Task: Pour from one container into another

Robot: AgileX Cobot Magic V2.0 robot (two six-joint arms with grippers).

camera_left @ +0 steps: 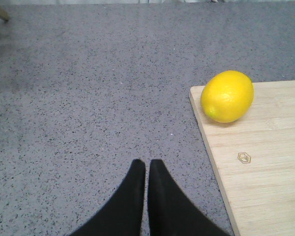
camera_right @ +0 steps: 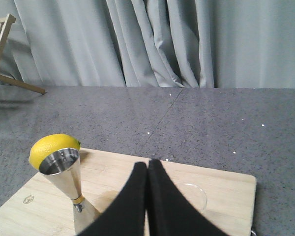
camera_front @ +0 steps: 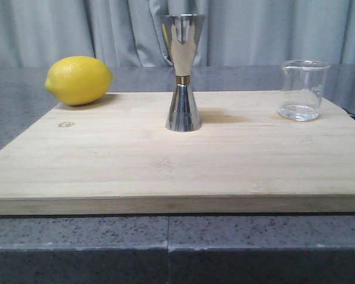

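The clear glass beaker [camera_front: 303, 90] stands upright at the right rear of the wooden board [camera_front: 136, 160], a little liquid at its bottom. The steel jigger [camera_front: 183, 71] with its gold waist band stands upright at the board's middle. In the right wrist view the jigger [camera_right: 66, 179] is beside the shut black fingers, and the beaker's rim [camera_right: 196, 194] peeks out behind them. My right gripper [camera_right: 148, 164] is shut and holds nothing, above the board. My left gripper [camera_left: 147, 164] is shut and empty over the grey counter, off the board's left edge. Neither gripper shows in the front view.
A yellow lemon [camera_front: 78, 80] lies at the board's [camera_left: 265, 162] far left corner, also in the left wrist view as the lemon [camera_left: 227, 96]. Grey speckled counter [camera_front: 165, 248] surrounds the board. Grey curtains [camera_right: 152, 39] hang behind; a wooden chair part [camera_right: 2, 44] stands at far left.
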